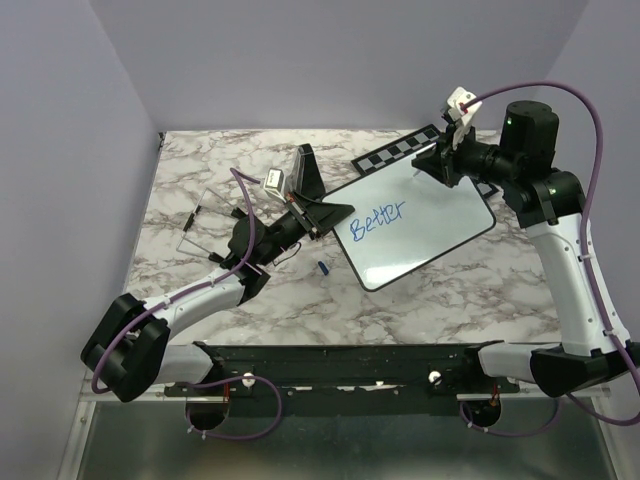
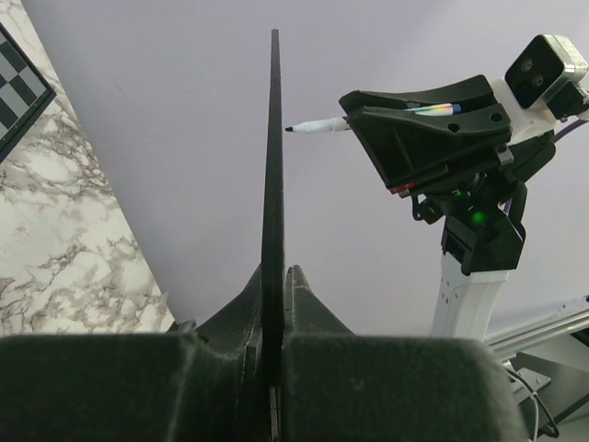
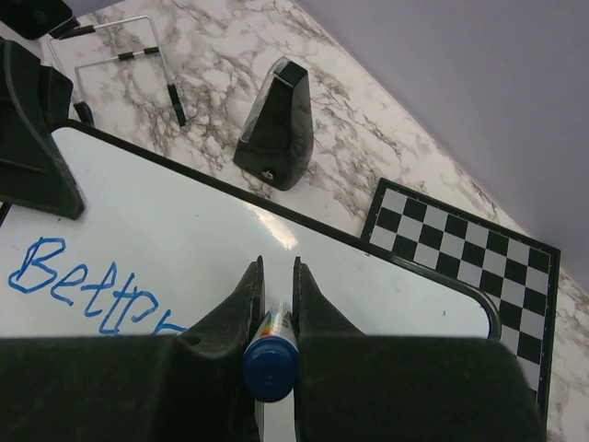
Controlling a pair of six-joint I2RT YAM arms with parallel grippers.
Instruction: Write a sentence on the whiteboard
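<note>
The whiteboard [image 1: 430, 225] is held up tilted above the marble table. "Better" [image 1: 377, 222] is written on it in blue, the only word of the sentence showing. My left gripper [image 1: 325, 212] is shut on the board's left rim, seen edge-on as a thin black line [image 2: 273, 166] between the fingers [image 2: 308, 295]. My right gripper [image 3: 276, 262] is shut on a blue marker [image 3: 269, 364] over the board's far part [image 3: 184, 239]. In the left wrist view the marker's tip [image 2: 304, 127] sits close to the board face; whether they touch I cannot tell.
A checkered chessboard [image 1: 400, 150] lies just behind the whiteboard. A black wedge-shaped block [image 1: 305, 170] stands at the back left, and a wire stand [image 1: 200, 215] lies further left. A small blue cap [image 1: 323, 267] rests on the table by the board's near-left edge.
</note>
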